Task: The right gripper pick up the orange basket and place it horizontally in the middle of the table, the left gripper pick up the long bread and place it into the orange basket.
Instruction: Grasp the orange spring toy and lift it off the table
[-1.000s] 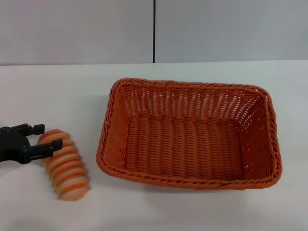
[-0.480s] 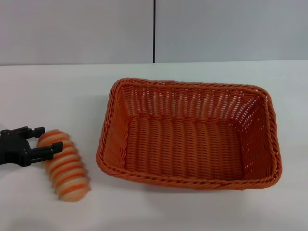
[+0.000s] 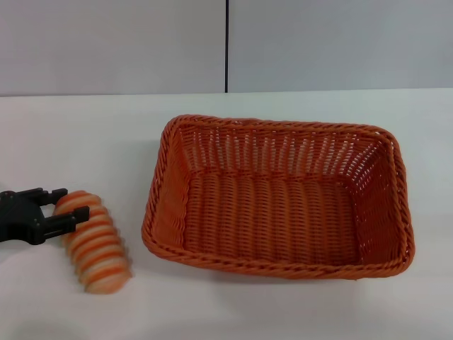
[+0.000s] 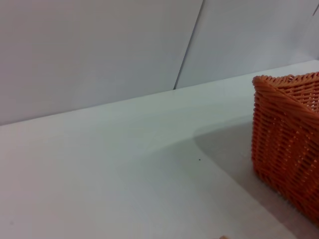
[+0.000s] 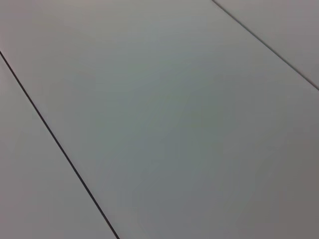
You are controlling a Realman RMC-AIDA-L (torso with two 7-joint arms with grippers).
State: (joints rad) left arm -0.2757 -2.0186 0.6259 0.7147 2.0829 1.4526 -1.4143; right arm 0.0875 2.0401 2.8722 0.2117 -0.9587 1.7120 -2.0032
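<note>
The orange basket (image 3: 277,266) stands lengthwise across the middle of the white table (image 3: 85,131), with nothing in it. One of its corners (image 4: 289,149) shows in the left wrist view. The long bread (image 3: 95,244), striped orange and cream, lies on the table left of the basket. My left gripper (image 3: 67,204) is low at the left edge. Its black fingers (image 3: 71,215) straddle the far end of the bread, still wide apart. The bread rests on the table. The right gripper is out of view.
A grey panelled wall (image 3: 226,42) with a dark vertical seam runs behind the table. The right wrist view holds only such wall panels (image 5: 174,124). Bare white tabletop (image 4: 124,174) stretches between the bread and the basket.
My left gripper has shifted slightly down and left, and its fingers are still as wide apart around the bread's end. The bread and the basket have not moved.
</note>
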